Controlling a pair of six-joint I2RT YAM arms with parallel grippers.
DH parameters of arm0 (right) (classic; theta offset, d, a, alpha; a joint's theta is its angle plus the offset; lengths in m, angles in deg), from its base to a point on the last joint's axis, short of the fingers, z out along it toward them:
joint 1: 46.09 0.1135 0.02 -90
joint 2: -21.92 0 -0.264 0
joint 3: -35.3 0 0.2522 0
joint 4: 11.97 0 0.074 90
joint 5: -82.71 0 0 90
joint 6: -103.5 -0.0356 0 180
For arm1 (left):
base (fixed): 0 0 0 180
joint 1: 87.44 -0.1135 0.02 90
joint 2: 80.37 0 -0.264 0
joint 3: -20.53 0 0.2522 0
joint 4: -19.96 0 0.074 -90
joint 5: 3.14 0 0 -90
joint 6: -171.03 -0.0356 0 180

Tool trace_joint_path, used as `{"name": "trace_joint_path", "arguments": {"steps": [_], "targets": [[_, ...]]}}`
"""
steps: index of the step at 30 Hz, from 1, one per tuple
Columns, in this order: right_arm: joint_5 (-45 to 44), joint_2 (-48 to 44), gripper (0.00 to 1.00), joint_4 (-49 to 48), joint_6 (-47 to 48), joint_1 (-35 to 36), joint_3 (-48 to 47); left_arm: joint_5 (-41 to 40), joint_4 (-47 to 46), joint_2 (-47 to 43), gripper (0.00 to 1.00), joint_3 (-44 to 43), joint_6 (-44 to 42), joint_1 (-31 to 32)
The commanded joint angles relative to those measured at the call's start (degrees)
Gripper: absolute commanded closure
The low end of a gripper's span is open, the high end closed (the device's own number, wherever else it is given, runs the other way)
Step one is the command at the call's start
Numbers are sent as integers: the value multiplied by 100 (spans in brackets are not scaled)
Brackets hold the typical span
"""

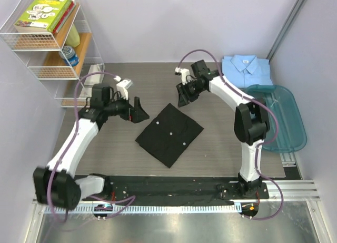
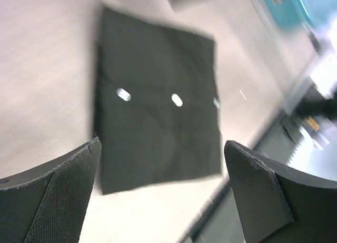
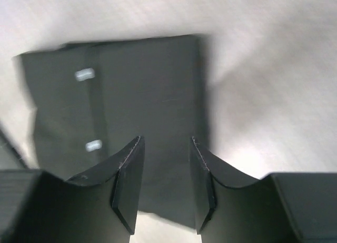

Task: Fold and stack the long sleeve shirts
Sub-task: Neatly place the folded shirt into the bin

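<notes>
Right now the black shirt [image 1: 169, 133] lies folded to a flat square in the middle of the counter [image 1: 110, 148], turned cornerwise to me, with its row of pale buttons running from far-left to near-right. The light blue shirt [image 1: 246, 69] sits folded at the far right corner, well apart from it, just beyond the teal tub [image 1: 284, 122].

Around the black shirt, my left end effector [image 1: 138, 111] hangs just off the far-left edge with its fingers spread wide and nothing between them. My right end effector [image 1: 184, 97] hangs just past the far corner. Its fingers are parted by a narrow gap, and the right wrist view shows only cloth lying below that gap, none of it pinched. So both are off the shirt, which sits between them and a little nearer to me.

As I judge it, what matters is the line from the black square to the blue one, which runs away from me and to the right. My right arm stands on that side and is the nearer one for the carry. The left can only help lift the opposite edge.
</notes>
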Motion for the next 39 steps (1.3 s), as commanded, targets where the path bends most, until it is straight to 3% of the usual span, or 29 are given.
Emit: {"name": "trace_joint_path", "arguments": {"steps": [1, 5, 8, 13, 14, 17, 18, 21, 24, 25, 27, 30, 34, 39], "targets": [[-38, -720, 55, -21, -468, 691, 658, -2103, -444, -816, 0, 394, 791, 56], [305, -685, 52, 67, -303, 1183, 1265, -1616, 292, -756, 0, 0, 284, -50], [331, -677, 52, 268, 275, 1535, 1748, -1528, 313, -764, 0, 34, 405, -111], [-257, -229, 52, 805, 1480, 1283, 2145, -835, 278, -589, 0, 507, 1045, -418], [-310, -193, 52, 1119, 1795, 1211, 2110, -172, 182, -519, 0, 639, 1256, -541], [-1160, -280, 52, 1447, 3350, 1018, 2075, 632, -485, -282, 4, 1184, 2048, -753], [-1459, -316, 51, 1482, 4355, 974, 2066, 887, -748, -272, 5, 1334, 2354, -762], [-1911, -623, 50, 1219, 5208, 640, 1935, 671, -1462, -264, 8, 1835, 2655, -718], [-840, -554, 46, 1771, 4570, 288, 663, 180, -1963, -264, 8, 2090, 2761, -639], [-585, -527, 45, 1798, 3836, 157, 225, 108, -2173, -246, 8, 2152, 2918, -630], [-346, -466, 44, 1615, 3103, -141, 54, 55, -2928, -36, 11, 2346, 3129, -534], [-651, -326, 41, 1115, 2117, -248, 228, -130, -3799, 421, 15, 2494, 3542, -306], [-881, 105, 41, 718, 1807, -187, 379, -332, -4546, 966, 20, 2592, 3921, -120], [-1022, 720, 40, 489, 1965, 85, 151, -60, -4689, 1196, 26, 2557, 3763, -138]]}}
